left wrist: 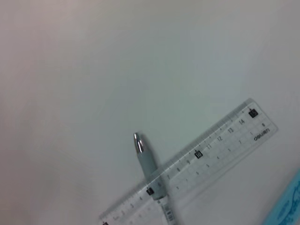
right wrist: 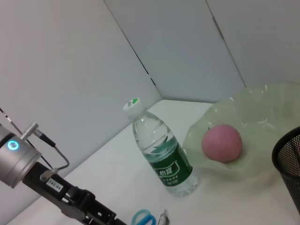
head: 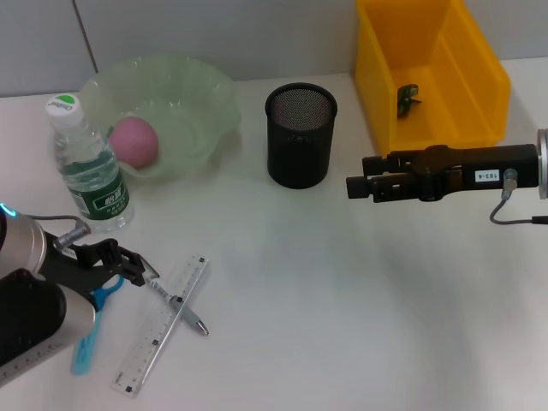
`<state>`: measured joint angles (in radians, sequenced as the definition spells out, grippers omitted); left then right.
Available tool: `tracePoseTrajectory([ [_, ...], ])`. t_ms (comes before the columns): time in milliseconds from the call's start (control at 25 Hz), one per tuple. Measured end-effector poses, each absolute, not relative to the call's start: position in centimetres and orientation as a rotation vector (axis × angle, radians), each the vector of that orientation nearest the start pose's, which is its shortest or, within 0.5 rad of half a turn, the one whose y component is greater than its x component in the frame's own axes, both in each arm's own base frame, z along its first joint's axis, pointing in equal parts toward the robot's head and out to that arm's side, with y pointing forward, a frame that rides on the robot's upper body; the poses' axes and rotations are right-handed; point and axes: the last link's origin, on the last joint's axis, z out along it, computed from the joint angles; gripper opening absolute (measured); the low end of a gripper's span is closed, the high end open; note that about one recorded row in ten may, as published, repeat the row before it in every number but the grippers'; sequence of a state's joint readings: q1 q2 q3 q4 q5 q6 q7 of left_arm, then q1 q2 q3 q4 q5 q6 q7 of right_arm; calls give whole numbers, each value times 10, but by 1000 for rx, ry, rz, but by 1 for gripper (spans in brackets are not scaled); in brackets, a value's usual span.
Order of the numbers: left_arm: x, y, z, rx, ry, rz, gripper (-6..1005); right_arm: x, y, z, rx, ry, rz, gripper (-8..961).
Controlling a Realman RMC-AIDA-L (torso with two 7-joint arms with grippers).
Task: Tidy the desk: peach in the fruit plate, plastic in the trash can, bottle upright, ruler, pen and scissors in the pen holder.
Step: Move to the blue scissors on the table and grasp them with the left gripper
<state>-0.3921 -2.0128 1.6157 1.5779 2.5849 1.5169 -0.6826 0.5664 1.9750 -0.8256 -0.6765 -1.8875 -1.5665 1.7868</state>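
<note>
A pink peach point(head: 134, 141) point(right wrist: 221, 143) lies in the pale green fruit plate point(head: 201, 94) point(right wrist: 262, 101). Beside the plate, the water bottle point(head: 90, 167) point(right wrist: 161, 154) stands upright. A dark scrap of plastic point(head: 408, 98) lies inside the yellow bin point(head: 479, 64). The black mesh pen holder point(head: 300, 133) point(right wrist: 288, 159) looks empty. A clear ruler point(head: 163, 325) point(left wrist: 201, 154) lies flat with a grey pen point(head: 175, 301) point(left wrist: 147, 161) crossing it. Blue scissors point(head: 90, 330) point(left wrist: 288, 206) lie partly under my left arm. My left gripper point(head: 139, 267) is partly closed, just above the pen's upper end. My right gripper point(head: 355, 175) hovers open, right of the pen holder.
The wall runs along the table's far edge behind the plate and bin. Bare white tabletop point(head: 342, 300) spreads across the middle and front right.
</note>
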Motion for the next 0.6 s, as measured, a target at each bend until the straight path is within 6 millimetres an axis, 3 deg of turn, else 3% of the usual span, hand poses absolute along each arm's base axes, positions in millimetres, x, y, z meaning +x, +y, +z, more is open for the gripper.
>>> tracePoseTrajectory([
  [320, -196, 312, -2, -2445, 1973, 898, 647, 245, 356, 32, -2715, 996, 712, 824],
  [600, -185, 322, -2, -2446, 1984, 936, 645, 249, 352, 30, -2699, 1028, 724, 824],
])
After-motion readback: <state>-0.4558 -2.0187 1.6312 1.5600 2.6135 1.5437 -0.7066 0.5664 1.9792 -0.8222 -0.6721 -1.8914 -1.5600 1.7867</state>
